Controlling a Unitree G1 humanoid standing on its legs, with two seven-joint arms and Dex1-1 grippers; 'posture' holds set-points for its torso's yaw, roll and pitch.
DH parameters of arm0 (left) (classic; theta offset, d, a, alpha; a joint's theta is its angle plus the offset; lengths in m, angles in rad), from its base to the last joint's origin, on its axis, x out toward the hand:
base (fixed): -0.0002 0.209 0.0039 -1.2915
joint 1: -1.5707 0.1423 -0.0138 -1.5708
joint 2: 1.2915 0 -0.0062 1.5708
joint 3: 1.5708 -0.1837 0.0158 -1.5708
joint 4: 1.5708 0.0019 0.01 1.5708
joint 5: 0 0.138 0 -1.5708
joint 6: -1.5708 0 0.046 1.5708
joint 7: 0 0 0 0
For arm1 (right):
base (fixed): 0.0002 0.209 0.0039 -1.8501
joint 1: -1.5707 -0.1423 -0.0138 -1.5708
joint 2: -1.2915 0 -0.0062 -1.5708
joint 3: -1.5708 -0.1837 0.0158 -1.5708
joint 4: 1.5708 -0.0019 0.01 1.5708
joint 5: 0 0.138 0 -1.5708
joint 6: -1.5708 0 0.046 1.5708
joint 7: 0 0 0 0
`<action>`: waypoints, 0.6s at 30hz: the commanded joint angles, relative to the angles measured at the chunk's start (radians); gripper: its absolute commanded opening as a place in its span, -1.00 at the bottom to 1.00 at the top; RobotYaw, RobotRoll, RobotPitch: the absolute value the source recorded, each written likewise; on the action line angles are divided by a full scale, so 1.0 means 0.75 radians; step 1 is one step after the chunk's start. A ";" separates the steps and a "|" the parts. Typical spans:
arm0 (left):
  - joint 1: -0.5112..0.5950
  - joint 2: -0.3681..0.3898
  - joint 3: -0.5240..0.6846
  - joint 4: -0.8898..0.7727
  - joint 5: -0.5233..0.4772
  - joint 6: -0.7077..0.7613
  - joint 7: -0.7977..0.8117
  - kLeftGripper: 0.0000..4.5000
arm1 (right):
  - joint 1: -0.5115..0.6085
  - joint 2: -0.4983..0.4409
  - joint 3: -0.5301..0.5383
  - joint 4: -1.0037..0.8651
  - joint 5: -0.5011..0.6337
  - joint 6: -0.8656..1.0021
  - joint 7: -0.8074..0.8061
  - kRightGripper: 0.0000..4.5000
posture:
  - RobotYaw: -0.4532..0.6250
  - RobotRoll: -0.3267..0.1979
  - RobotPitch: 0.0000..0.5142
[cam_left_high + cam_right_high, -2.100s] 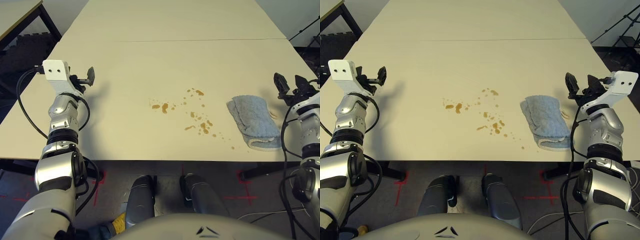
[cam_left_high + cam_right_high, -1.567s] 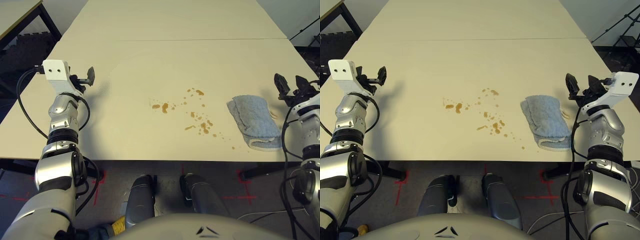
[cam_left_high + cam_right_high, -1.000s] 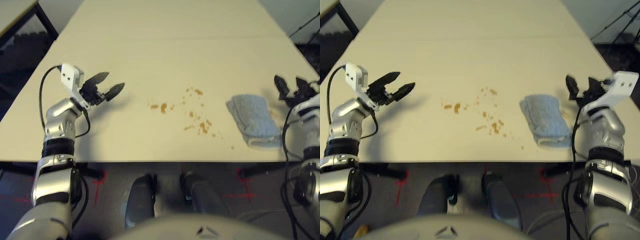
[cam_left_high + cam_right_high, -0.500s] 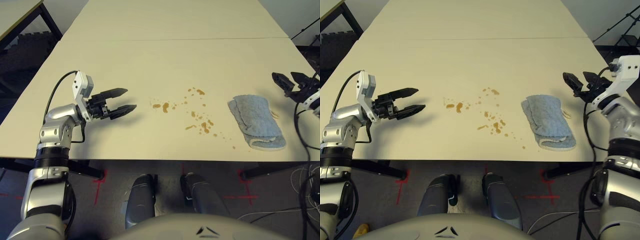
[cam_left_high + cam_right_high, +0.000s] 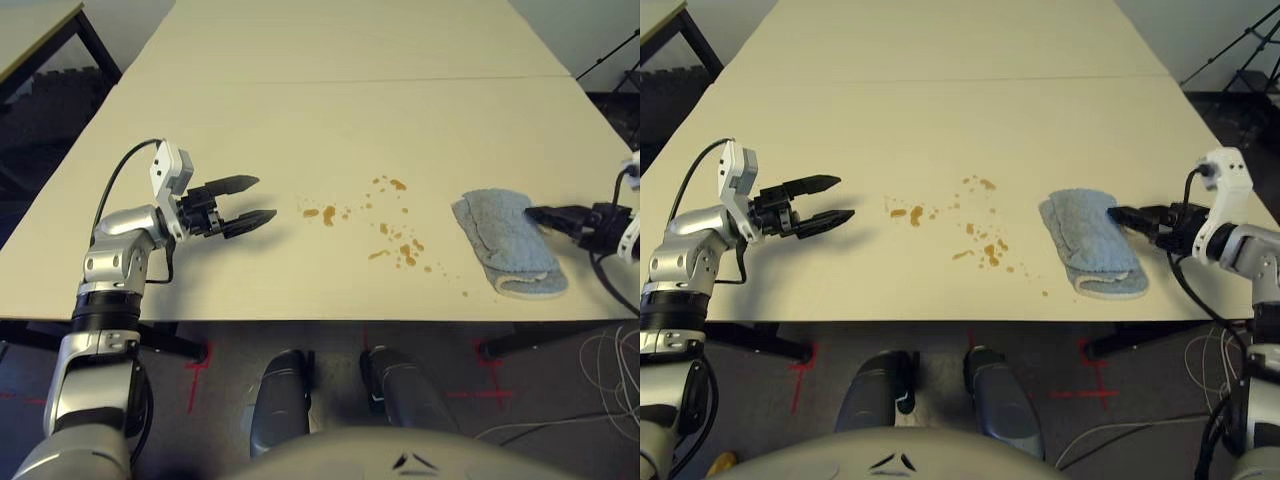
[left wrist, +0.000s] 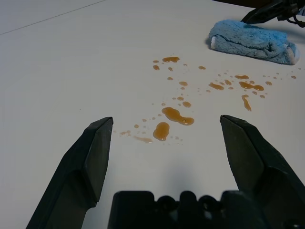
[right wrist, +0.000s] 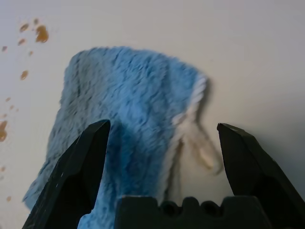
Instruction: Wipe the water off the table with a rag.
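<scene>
Pale cream desk [image 5: 300, 110] seen from above, with a thin seam across it. Near the middle, toward the front edge, a scatter of small amber-brown drops and smears, the water [image 5: 400, 240] to be wiped. Just to the right of the drops, a folded light-blue rag [image 5: 1090, 242], fluffy, lying flat with a white edge toward the front. Right gripper [image 5: 1127, 217] low at the rag's right edge, jaws apart and pointing at the cloth, not yet closed on it. Left gripper [image 5: 252, 200] hovering over bare desk to the left of the spill, jaws also apart, holding nothing. No containers anywhere on the desk, so nothing to check inside any. Wiping apparently not begun: every drop untouched, rag dry-looking and apart from the nearest drops. Likely risks: pinching only the loose top fold, so the rag unfolds and drags unevenly; closing too far out on the edge and slipping off the soft pile; sweeping the cloth too lightly and smearing the tea-coloured liquid wider rather than lifting it.
</scene>
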 commanded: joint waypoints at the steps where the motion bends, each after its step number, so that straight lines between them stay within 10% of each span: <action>1: -0.006 0.002 -0.018 0.013 0.021 -0.004 -0.001 1.00 | 0.037 0.017 0.045 -0.034 -0.014 -0.010 0.001 0.99 | -0.55 0.25 -0.52; 18: -0.010 0.001 -0.023 0.021 0.030 -0.020 0.019 1.00 | 0.135 0.094 0.245 -0.172 -0.085 -0.076 0.032 0.99 | -0.54 0.25 -0.50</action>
